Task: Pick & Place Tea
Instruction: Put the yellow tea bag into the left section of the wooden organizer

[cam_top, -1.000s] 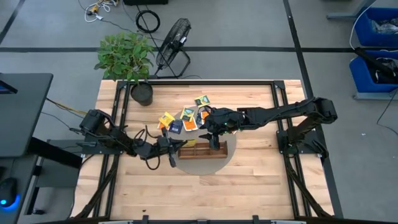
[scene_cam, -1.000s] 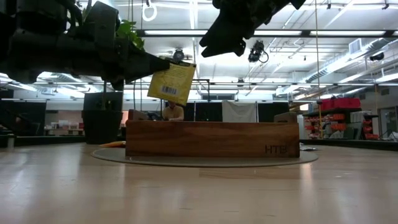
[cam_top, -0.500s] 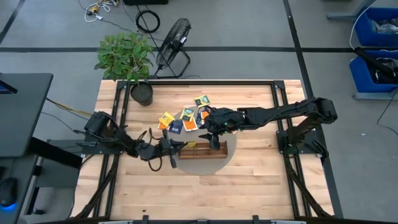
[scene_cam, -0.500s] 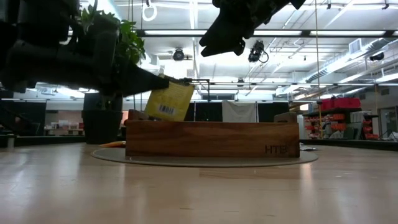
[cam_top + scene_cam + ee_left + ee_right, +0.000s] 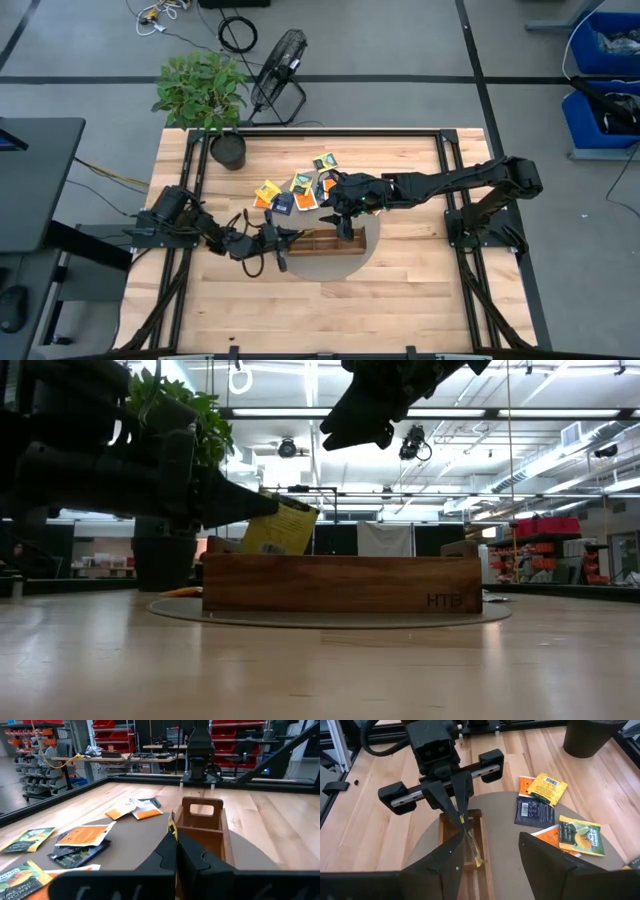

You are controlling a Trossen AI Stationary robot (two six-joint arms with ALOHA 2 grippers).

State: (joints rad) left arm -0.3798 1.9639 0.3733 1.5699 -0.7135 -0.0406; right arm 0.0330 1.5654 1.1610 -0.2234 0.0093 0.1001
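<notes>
Left gripper (image 5: pixel 291 236) pinches a yellow tea packet (image 5: pixel 280 530) edge-down over the wooden tray (image 5: pixel 340 583); right gripper (image 5: pixel 345 210) hovers above, jaws wide

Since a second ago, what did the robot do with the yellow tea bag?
The left gripper, shut on the yellow tea packet, lowered it until its bottom edge dipped behind the wall of the wooden tray. It has not let go. The right gripper, open above the tray, and the loose packets stayed put.
</notes>
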